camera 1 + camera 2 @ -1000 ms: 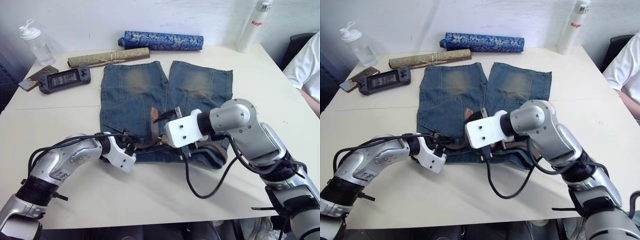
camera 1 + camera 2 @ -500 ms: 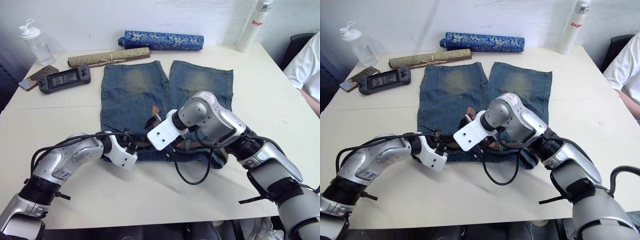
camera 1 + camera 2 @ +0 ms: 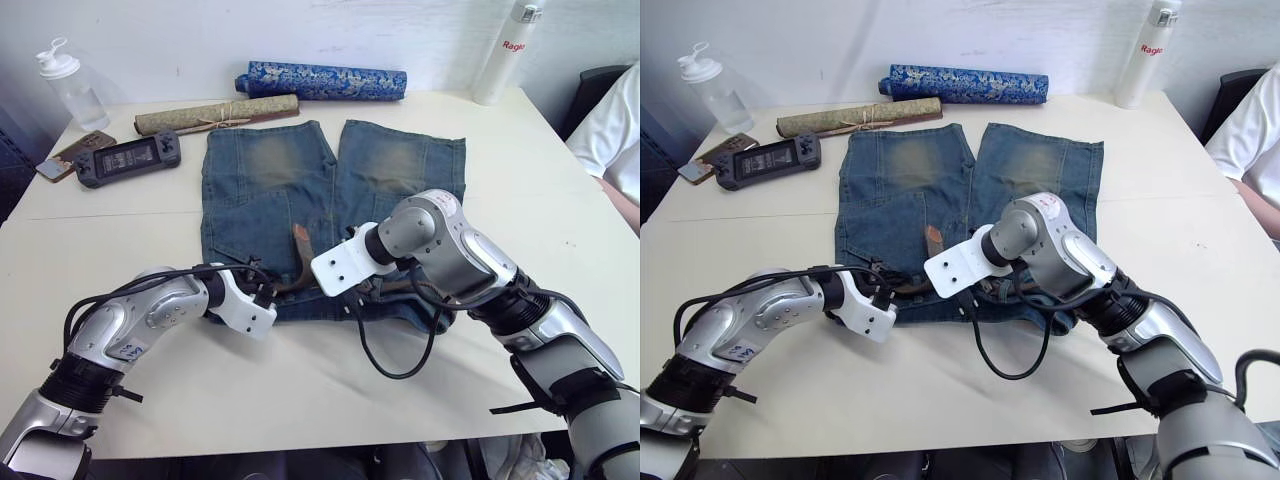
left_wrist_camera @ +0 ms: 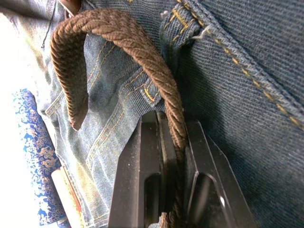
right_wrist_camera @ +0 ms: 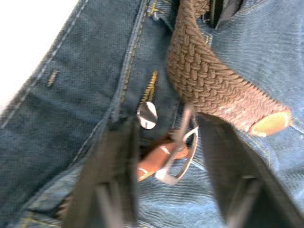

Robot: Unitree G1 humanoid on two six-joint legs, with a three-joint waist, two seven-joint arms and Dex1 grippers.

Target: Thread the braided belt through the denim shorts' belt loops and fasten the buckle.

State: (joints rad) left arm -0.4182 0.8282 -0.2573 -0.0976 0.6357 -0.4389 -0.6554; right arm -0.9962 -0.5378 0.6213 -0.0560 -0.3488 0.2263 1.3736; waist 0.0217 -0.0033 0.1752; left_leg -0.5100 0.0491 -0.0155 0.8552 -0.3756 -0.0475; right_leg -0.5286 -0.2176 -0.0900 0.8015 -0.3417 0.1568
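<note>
The denim shorts (image 3: 270, 190) lie flat mid-table, waistband toward me. The braided belt (image 4: 118, 33) arches up from the waistband beside a belt loop (image 4: 176, 29). Its tan-tipped end (image 3: 300, 245) stands up over the shorts. My left gripper (image 4: 166, 156) is at the waistband's left part, shut on the belt strap. My right gripper (image 5: 166, 142) hovers over the fly by the shorts' metal button (image 5: 147, 115). Its fingers (image 5: 118, 156) stand apart on either side of the buckle (image 5: 183, 152), which lies on the denim. The belt's tip (image 5: 270, 123) hangs just beyond them.
At the table's back lie a blue patterned roll (image 3: 320, 80) and a tan rolled mat (image 3: 215, 113). A game console (image 3: 130, 158) and a clear bottle (image 3: 70, 85) sit back left. A white bottle (image 3: 505, 45) stands back right. A person's white sleeve (image 3: 610, 125) is at the right edge.
My right arm swung left along the waistband, then settled a little back to the right, lower over the fly. The belt's free end now stands a little lower. The left arm has stayed put.
</note>
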